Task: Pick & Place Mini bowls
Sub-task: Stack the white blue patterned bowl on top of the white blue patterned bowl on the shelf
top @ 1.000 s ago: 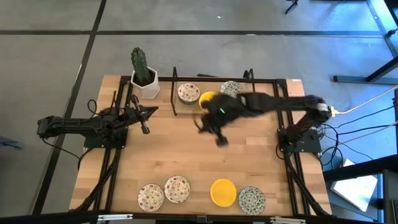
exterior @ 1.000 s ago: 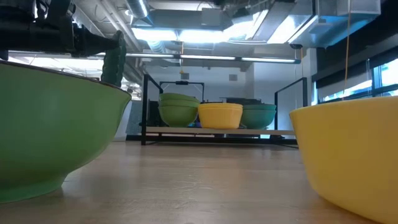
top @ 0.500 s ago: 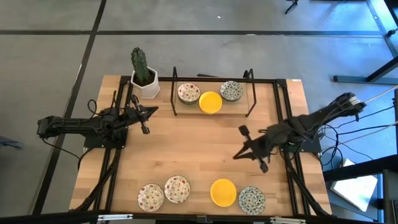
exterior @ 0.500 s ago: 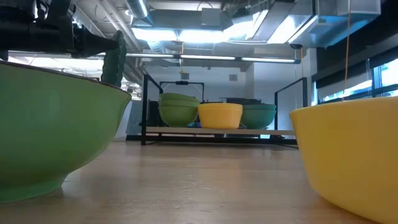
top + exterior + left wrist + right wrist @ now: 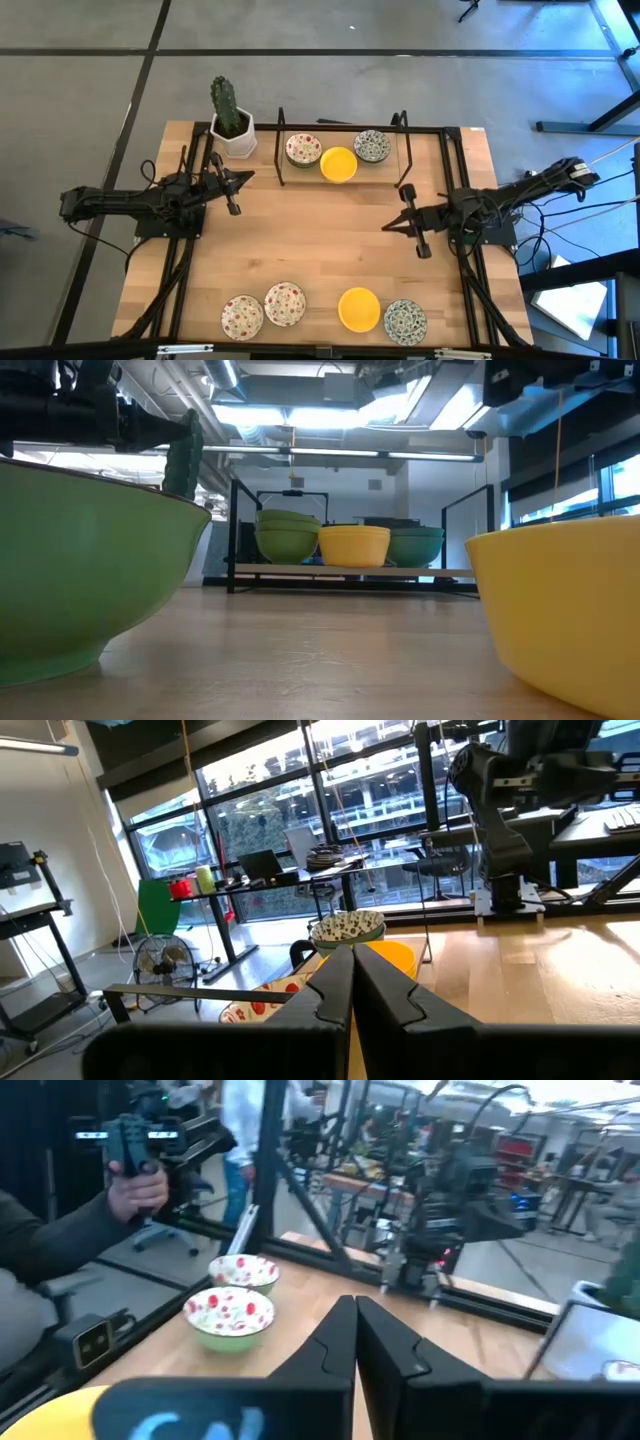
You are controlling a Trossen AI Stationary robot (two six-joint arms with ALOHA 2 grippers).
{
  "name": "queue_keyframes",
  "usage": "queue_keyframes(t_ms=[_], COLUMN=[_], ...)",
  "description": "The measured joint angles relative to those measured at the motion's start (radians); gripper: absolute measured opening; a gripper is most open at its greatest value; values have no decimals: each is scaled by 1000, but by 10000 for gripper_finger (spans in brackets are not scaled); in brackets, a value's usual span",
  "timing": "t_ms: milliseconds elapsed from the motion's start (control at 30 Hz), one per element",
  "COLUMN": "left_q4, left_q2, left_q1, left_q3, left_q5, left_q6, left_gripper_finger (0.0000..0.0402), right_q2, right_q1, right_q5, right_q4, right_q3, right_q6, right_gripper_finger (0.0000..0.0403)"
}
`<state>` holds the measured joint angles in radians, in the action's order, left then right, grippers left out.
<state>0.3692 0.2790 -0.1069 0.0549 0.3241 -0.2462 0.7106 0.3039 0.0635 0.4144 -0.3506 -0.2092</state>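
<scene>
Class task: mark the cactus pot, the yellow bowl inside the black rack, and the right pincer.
cactus pot (image 5: 240,143): high view, white front wall.
yellow bowl (image 5: 339,164): high view, bowl's centre.
right pincer (image 5: 391,226): high view, shut fingertips.

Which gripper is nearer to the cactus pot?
Left. The left gripper sits just below the cactus pot in the high view; the right gripper is far across the table, beyond the rack.

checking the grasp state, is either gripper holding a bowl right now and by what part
Nothing is held. The left gripper and the right gripper are both shut with nothing between their fingers, each hanging over bare table away from the mini bowls.
</scene>
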Motion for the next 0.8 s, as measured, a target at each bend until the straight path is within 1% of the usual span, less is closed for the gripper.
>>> queue_keyframes(t_ms=[200, 400, 800], left_q4=[0, -1, 0], left_q2=[0, 0, 0], left_q1=[0, 0, 0], left_q3=[0, 0, 0], left_q5=[-1, -1, -2], left_q6=[0, 0, 0], left_gripper_finger=[4, 4, 4], right_q2=[-31, -32, -31], right_q1=[-33, -60, -66], right_q5=[-3, -3, -3], right_q4=[-5, -8, -24], right_q3=[37, 41, 41], right_q6=[-4, 9, -4], right_gripper_finger=[4, 20, 23])
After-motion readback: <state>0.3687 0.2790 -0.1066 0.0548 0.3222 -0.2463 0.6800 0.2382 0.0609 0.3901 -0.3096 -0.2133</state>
